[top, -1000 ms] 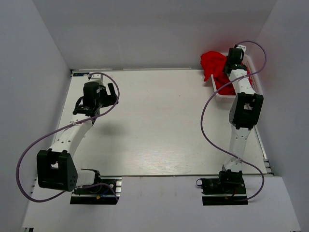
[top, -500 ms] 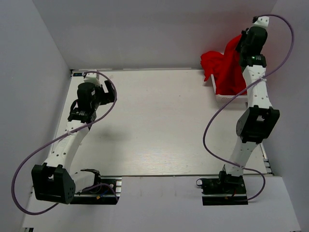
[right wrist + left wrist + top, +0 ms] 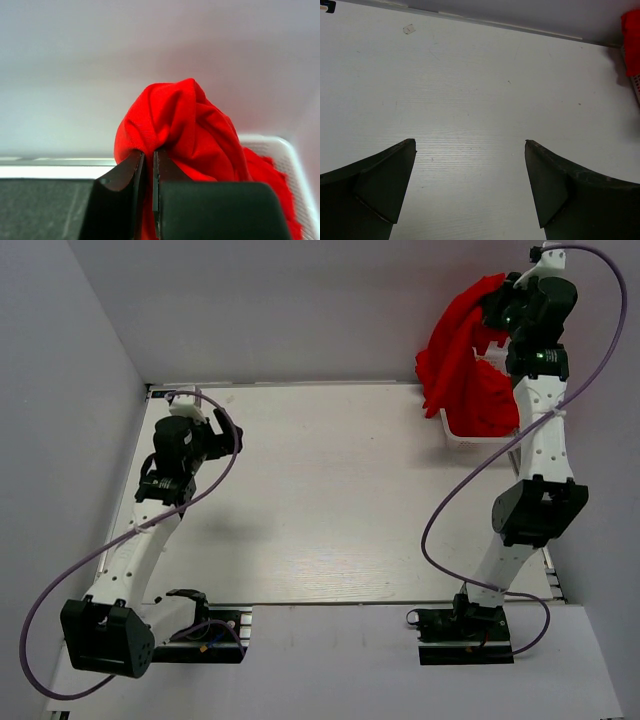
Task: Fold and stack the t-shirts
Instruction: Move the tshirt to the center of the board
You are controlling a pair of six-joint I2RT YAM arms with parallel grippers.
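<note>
The right gripper (image 3: 498, 302) is clenched on a bunched fold of the red fabric t-shirt (image 3: 458, 348). In the right wrist view its fingers are pressed almost together at the gripper (image 3: 148, 156), with the red fabric t-shirt (image 3: 175, 117) bulging up just above and beyond the tips.

A second ago this gripper was low, down among the cloth in the white slotted plastic basket (image 3: 452, 433). Half a second ago it had risen partway, and now it is higher still. The cloth has come up with it and hangs below and to the gripper's left in a long drape, its lower end reaching into the basket (image 3: 281, 150). Whether the red heap left there is the same garment cannot be told.

The left gripper (image 3: 226, 432) is released, its fingers spread wide at the gripper (image 3: 470, 145) and holding nothing. Only the bare white wood-grain table (image 3: 470, 80) lies beneath and ahead of it, the same table (image 3: 330, 500) seen from above. Over the last second the left arm has drawn back a little toward its own side, its elbow sinking nearer the base.
</note>
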